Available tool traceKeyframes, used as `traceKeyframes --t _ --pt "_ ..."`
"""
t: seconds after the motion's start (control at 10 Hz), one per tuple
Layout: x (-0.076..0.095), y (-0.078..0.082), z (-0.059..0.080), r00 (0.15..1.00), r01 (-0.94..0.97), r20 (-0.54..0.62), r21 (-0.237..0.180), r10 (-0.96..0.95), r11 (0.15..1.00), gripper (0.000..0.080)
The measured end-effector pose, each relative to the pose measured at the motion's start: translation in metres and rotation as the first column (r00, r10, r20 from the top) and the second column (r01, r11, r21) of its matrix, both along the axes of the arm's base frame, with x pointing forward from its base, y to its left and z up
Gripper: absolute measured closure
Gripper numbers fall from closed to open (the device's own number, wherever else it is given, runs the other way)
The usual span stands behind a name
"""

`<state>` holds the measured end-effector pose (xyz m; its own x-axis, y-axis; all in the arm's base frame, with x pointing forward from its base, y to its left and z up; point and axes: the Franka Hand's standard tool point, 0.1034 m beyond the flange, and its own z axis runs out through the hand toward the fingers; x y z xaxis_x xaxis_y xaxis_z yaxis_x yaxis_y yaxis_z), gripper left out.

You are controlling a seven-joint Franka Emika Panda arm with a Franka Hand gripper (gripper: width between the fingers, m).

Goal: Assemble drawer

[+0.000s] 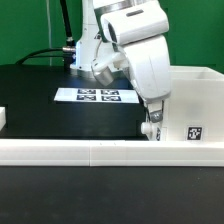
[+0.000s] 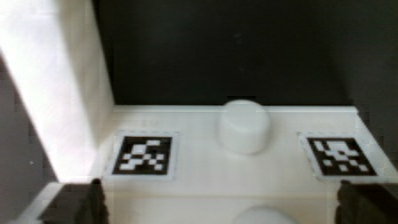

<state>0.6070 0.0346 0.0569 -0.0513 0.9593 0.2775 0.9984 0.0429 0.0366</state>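
Note:
A small white tray (image 2: 214, 170) fills the wrist view, with a rounded knob (image 2: 244, 127) and two black-and-white tags (image 2: 146, 155) on its face. My gripper (image 2: 219, 205) is open. Its dark fingers (image 2: 75, 205) stand wide apart at either side of the tray, and I cannot tell whether they touch it. In the exterior view my gripper (image 1: 150, 128) is low at the table, right beside the large boxy casing (image 1: 195, 100) at the exterior view's right. The tray is mostly hidden there behind the hand.
A long low white rail (image 1: 90, 152) runs along the front of the black table. The marker board (image 1: 97, 96) lies in front of the arm's base. A small white part (image 1: 3, 118) shows at the exterior view's left edge. A white wall (image 2: 54, 90) rises beside the tray.

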Motion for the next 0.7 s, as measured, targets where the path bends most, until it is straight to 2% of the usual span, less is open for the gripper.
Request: traceKeyframes --t 0.1,0.2,0.3,0.5,0.6,0.7 --pt "0.001 -0.001 0.000 1.000 -0.004 0.009 -0.006 0.004 1.000 0.0150" --pt "-0.001 -0.014 -0.002 1.000 -0.019 -0.006 -0.010 0.019 1.000 0.0150" --pt "-0.004 -0.038 -0.002 0.999 -0.035 -0.033 -0.014 0.035 0.999 0.0150" --pt "0.002 -0.069 0.008 1.000 0.006 -0.021 -0.029 -0.007 1.000 0.0150" --pt "0.004 -0.076 0.019 0.999 0.036 0.019 -0.047 -0.035 0.998 0.0150" --pt "0.002 -0.079 0.023 0.998 0.050 0.045 -0.056 -0.047 0.997 0.0150"
